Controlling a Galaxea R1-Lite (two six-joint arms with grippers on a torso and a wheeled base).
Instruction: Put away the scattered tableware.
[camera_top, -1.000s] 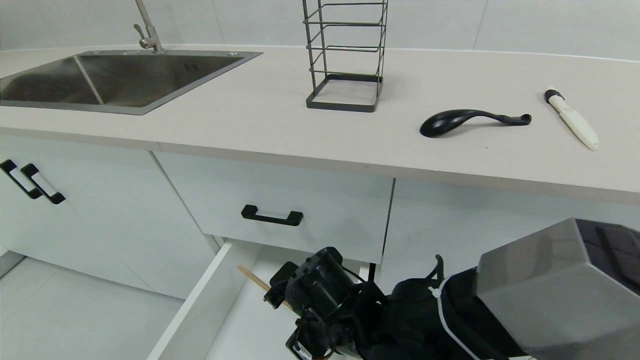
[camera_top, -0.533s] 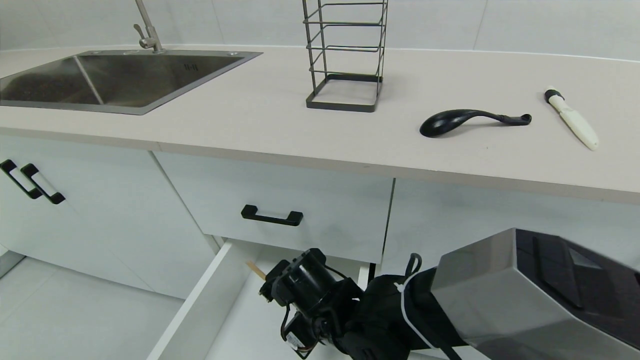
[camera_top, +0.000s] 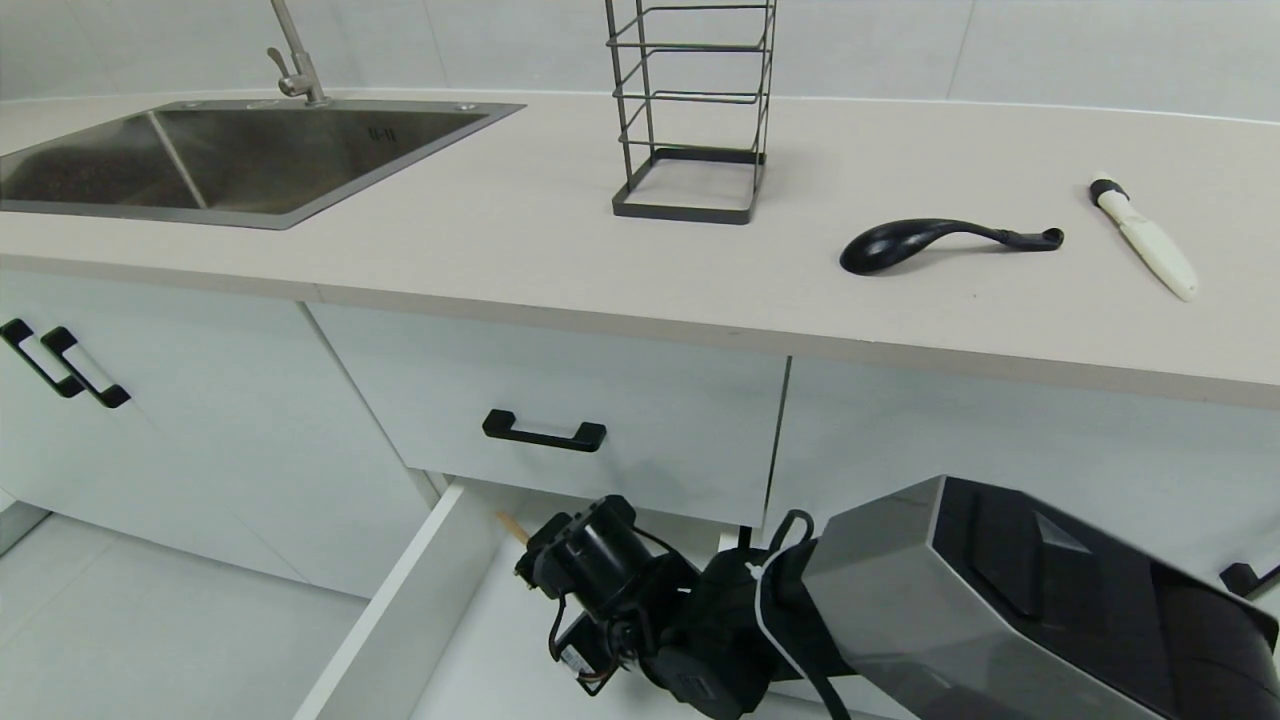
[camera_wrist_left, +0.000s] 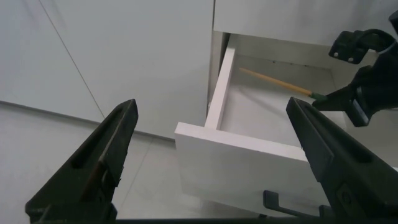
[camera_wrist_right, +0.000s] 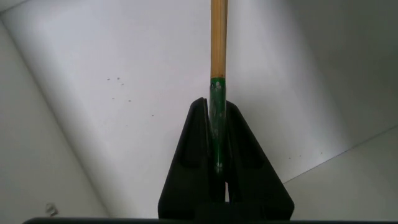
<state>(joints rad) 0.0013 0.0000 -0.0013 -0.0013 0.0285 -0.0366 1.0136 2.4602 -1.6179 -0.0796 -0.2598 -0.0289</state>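
We make out little of the wooden stick (camera_top: 511, 524) from the head: its pale tip pokes past the right arm. The right wrist view shows its green end pinched by the right gripper (camera_wrist_right: 217, 104), inside the open drawer (camera_wrist_left: 219, 87). The left gripper (camera_wrist_left: 211, 109) hangs spread wide outside the drawer's front corner.

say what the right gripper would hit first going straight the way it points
Probably the inside of the open drawer: the right gripper, shut on a green-ended wooden stick, points into it, stick tip first. Floor or back wall, depth unclear.
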